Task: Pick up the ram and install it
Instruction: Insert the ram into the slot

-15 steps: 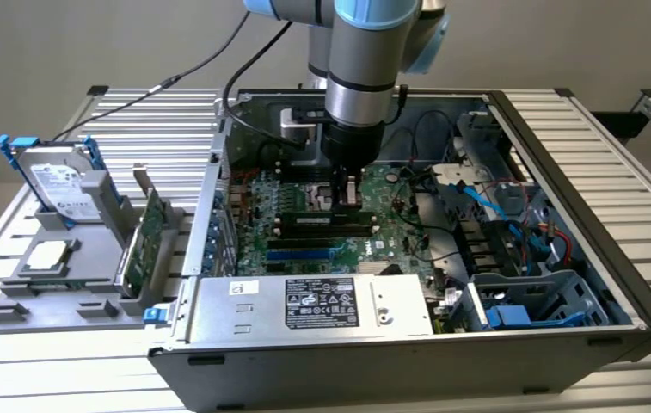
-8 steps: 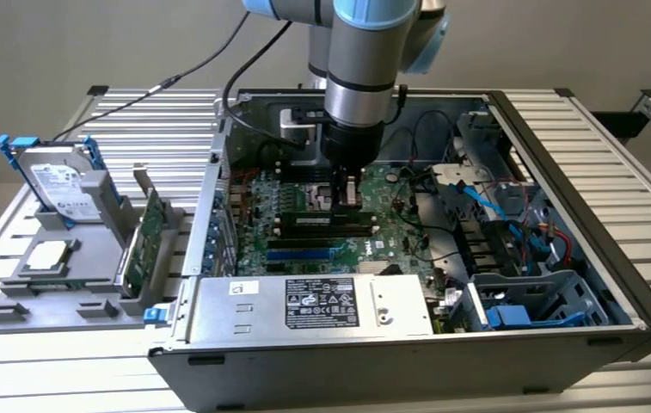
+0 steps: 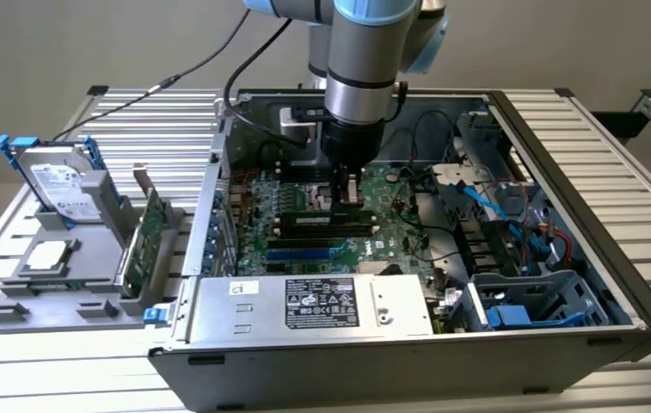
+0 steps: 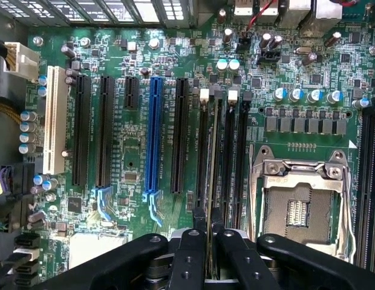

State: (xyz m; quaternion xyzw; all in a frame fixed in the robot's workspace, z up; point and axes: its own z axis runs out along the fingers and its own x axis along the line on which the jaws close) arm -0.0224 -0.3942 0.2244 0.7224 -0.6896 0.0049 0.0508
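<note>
A robot arm reaches down into an open computer case (image 3: pixel 562 155) lying on a slatted table (image 3: pixel 600 112). Its gripper (image 4: pixel 209 225) is closed on the ram stick (image 4: pixel 210 175). The wrist view shows the stick edge-on, pinched between the two black fingers (image 4: pixel 190 248). The stick runs lengthwise over the row of long black slots (image 4: pixel 242 151), just beside the empty processor socket (image 4: pixel 299 205) on the green motherboard (image 4: pixel 133 163).

In the exterior view the gripper (image 3: pixel 345 196) is at the board's centre. A grey tray (image 3: pixel 27 301) at nine o'clock from the case holds a hard drive (image 3: pixel 56 185) and a wider green card (image 3: pixel 147 232).

Picking up looks done. The stick appears lined up with a slot, but I cannot tell whether it is pressed home. The gripper has not let go.
</note>
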